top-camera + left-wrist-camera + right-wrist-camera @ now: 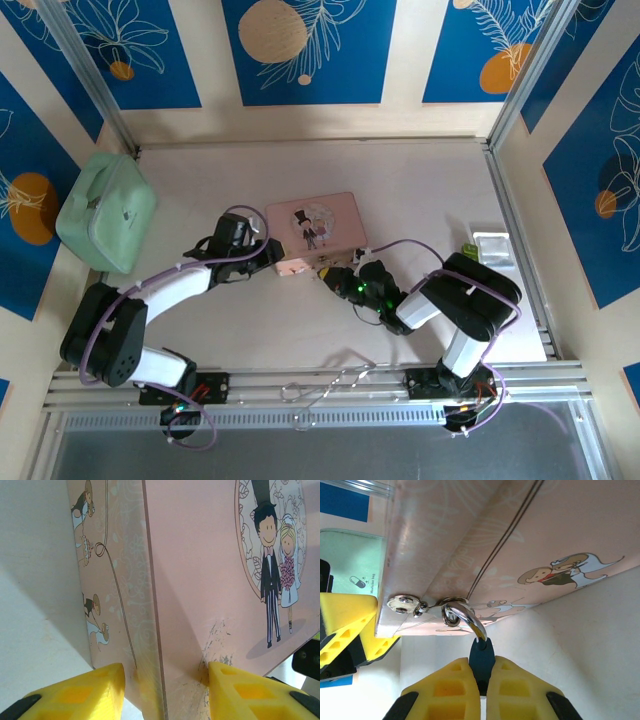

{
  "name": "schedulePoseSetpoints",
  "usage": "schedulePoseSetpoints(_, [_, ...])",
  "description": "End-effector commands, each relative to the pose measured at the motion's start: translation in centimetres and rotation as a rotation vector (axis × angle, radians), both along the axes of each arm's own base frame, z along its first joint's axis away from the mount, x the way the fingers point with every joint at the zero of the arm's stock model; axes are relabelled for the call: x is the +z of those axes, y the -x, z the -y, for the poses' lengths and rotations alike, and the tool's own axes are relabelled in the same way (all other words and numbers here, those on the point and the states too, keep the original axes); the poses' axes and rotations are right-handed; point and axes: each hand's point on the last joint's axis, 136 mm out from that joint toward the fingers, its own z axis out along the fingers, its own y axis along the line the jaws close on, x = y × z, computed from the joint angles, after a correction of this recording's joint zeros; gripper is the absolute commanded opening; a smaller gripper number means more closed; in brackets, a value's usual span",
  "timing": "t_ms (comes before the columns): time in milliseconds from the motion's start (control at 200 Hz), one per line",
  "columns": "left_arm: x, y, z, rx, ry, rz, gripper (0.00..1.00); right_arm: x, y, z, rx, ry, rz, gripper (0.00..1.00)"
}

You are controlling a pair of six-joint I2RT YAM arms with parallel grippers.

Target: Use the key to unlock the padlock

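Two arms meet at the pink tin (318, 222) on the bench (420, 185).

Padlock (482, 652): it hangs at the tin's front edge, with its shackle (466, 616) threaded through the clasp loop (422, 607). The teal body lies straight ahead of the right gripper (481, 669), its long axis in line with the fingers. The right arm is the nearer one.

Right jaws: together, clamped edge-on upon the padlock body. The body's lower end is buried between the pads.

Left gripper (165, 680): the jaws are partly apart, astride the tin's corner. One pad sits on the side wall and one on the lid, both touching. I read this as a steadying hold.

Key: I cannot tell where it lies. The next move likely depends on exposing the lock's lower end.
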Motion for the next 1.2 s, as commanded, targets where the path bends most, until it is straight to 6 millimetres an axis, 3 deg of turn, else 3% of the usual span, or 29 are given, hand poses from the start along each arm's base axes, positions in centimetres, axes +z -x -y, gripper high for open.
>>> schedulePoseSetpoints(0, [-3.6,2.0,-3.3,0.049,-0.133,-0.134,0.46,1.1,-0.4,-0.2,-0.007,-0.020,0.040,0.00])
schedulePoseSetpoints(680, [-3.6,2.2,-3.2,0.028,-0.139,-0.127,0.46,1.4,-1.6,-1.3,-0.045,-0.093,0.033,0.00])
schedulePoseSetpoints(1196, [-3.6,2.2,-3.4,0.026,-0.154,-0.125,0.45,1.5,-2.0,0.4,-0.108,-0.093,0.042,0.00])
